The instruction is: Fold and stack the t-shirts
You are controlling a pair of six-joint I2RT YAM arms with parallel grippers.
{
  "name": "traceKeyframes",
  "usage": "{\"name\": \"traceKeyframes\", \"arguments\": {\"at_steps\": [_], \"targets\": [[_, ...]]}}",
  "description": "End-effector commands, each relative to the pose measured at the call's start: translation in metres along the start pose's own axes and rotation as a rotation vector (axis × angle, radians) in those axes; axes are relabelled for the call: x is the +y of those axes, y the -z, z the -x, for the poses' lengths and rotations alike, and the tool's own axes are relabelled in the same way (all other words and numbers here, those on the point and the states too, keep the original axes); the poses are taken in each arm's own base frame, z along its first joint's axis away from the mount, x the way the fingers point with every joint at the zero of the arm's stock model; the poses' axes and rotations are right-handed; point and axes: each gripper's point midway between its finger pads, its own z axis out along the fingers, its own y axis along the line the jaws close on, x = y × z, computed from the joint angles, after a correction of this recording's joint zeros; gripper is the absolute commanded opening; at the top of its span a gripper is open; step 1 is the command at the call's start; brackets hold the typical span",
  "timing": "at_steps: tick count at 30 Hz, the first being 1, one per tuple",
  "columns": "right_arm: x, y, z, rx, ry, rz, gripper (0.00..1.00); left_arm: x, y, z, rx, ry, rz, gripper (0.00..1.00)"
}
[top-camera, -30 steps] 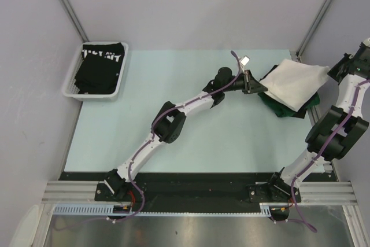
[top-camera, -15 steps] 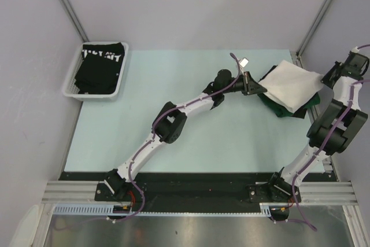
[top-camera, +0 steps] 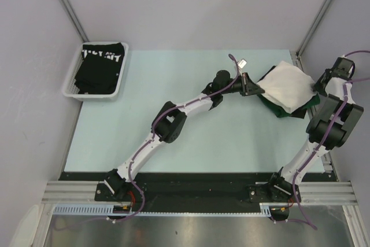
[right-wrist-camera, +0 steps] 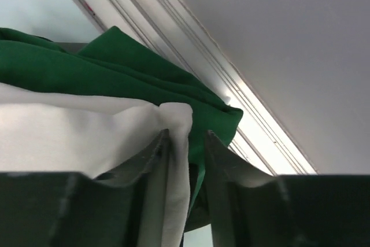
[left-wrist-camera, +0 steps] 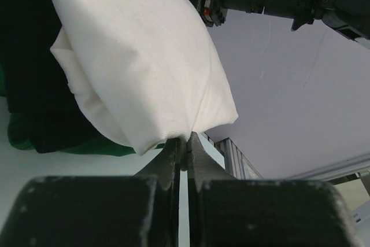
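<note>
At the far right corner of the pale worktop (top-camera: 231, 137) lies a folded white t-shirt (top-camera: 287, 84), resting on top of a dark green t-shirt (right-wrist-camera: 104, 67) and a black t-shirt (left-wrist-camera: 29, 85), whose edges show beneath it. The left pincer (left-wrist-camera: 184, 148) reaches across the worktop to the stack's left corner; its jaws stand narrow, pinching a fold of the white cloth between them. The right pincer (right-wrist-camera: 184, 154) meets the stack from the opposite side, near the worktop's right rail, and its jaws are opening to let go of a corner of the white t-shirt, with the green cloth bunched just behind and beneath that corner. Well apart from all this, at the far left corner, a white mesh basket (top-camera: 72, 88) holds a black t-shirt with white lettering (top-camera: 101, 65), folded and lying flat inside it.
</note>
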Motion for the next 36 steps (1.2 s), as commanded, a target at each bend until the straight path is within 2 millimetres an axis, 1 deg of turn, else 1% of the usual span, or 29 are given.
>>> {"name": "traceKeyframes", "arguments": {"at_steps": [1,3,4,6,7,9,10,11,12,16,17,19,20,21,22,23,24,25,26,27,28,29,30,31,32,33,34,35,36], "targets": [[-0.040,0.013,0.038,-0.105,-0.071,-0.180,0.45,-0.045,0.006,0.040,-0.054,-0.075,-0.083,0.01],[-0.037,0.019,0.045,-0.112,-0.063,-0.184,0.49,-0.048,0.006,0.041,-0.055,-0.077,-0.090,0.07],[-0.034,0.026,0.055,-0.136,-0.053,-0.183,0.54,-0.049,0.006,0.042,-0.054,-0.080,-0.094,0.10],[-0.029,0.034,0.065,-0.158,-0.042,-0.189,0.56,-0.050,0.006,0.041,-0.049,-0.080,-0.097,0.15],[-0.025,0.043,0.076,-0.183,-0.035,-0.184,0.59,-0.053,0.006,0.042,-0.048,-0.081,-0.100,0.23],[-0.021,0.053,0.085,-0.209,-0.030,-0.188,0.60,-0.054,0.007,0.042,-0.044,-0.082,-0.104,0.31],[-0.018,0.058,0.090,-0.221,-0.024,-0.184,0.61,-0.055,0.007,0.041,-0.040,-0.081,-0.105,0.44],[-0.016,0.067,0.099,-0.249,-0.024,-0.187,0.62,-0.056,0.007,0.041,-0.038,-0.081,-0.106,0.50],[-0.013,0.071,0.103,-0.260,-0.020,-0.185,0.63,-0.056,0.007,0.041,-0.033,-0.082,-0.104,0.99],[-0.006,0.088,0.117,-0.294,-0.025,-0.172,0.65,-0.056,0.009,0.039,-0.019,-0.088,-0.100,0.99],[-0.003,0.092,0.120,-0.302,-0.025,-0.162,0.66,-0.061,0.010,0.041,-0.022,-0.092,-0.102,0.99],[0.007,0.106,0.128,-0.320,-0.027,-0.129,0.68,-0.060,0.013,0.042,-0.023,-0.095,-0.095,0.99],[0.014,0.111,0.130,-0.324,-0.023,-0.109,0.69,-0.067,0.014,0.047,-0.032,-0.106,-0.096,0.99],[0.023,0.127,0.139,-0.350,-0.027,-0.078,0.99,-0.063,0.018,0.045,-0.027,-0.110,-0.082,1.00],[0.039,0.135,0.140,-0.352,-0.011,-0.032,1.00,-0.061,0.021,0.048,-0.029,-0.113,-0.071,0.99],[0.053,0.146,0.144,-0.366,0.011,-0.005,1.00,-0.070,0.025,0.055,-0.030,-0.123,-0.071,1.00],[0.064,0.164,0.150,-0.388,0.039,0.010,1.00,-0.061,0.031,0.049,-0.015,-0.117,-0.048,1.00],[0.075,0.175,0.152,-0.404,0.063,0.033,1.00,-0.055,0.039,0.055,-0.017,-0.113,-0.023,0.99],[0.099,0.186,0.148,-0.412,0.098,0.080,1.00,-0.055,0.045,0.057,-0.011,-0.114,-0.013,1.00],[0.111,0.196,0.148,-0.423,0.111,0.112,1.00,-0.057,0.054,0.060,-0.009,-0.123,0.003,0.99],[0.124,0.212,0.148,-0.443,0.123,0.159,1.00,-0.053,0.064,0.070,-0.019,-0.126,0.028,0.99],[0.141,0.221,0.142,-0.445,0.136,0.194,1.00,-0.053,0.071,0.074,-0.021,-0.132,0.041,0.99],[0.149,0.226,0.138,-0.441,0.136,0.218,1.00,-0.060,0.080,0.081,-0.024,-0.168,0.057,0.99],[0.161,0.235,0.130,-0.432,0.122,0.272,1.00,-0.056,0.090,0.089,-0.031,-0.175,0.090,1.00],[0.175,0.239,0.120,-0.416,0.121,0.311,1.00,-0.053,0.097,0.091,-0.023,-0.176,0.118,1.00],[0.186,0.243,0.112,-0.401,0.119,0.366,0.99,-0.061,0.109,0.100,-0.027,-0.216,0.134,1.00],[0.193,0.243,0.098,-0.365,0.109,0.404,1.00,-0.060,0.116,0.104,-0.026,-0.224,0.165,0.99],[0.209,0.247,0.085,-0.330,0.141,0.470,1.00,-0.056,0.125,0.100,0.001,-0.204,0.220,0.99],[0.221,0.248,0.064,-0.257,0.181,0.537,1.00,-0.047,0.135,0.098,0.014,-0.248,0.271,1.00]]}}
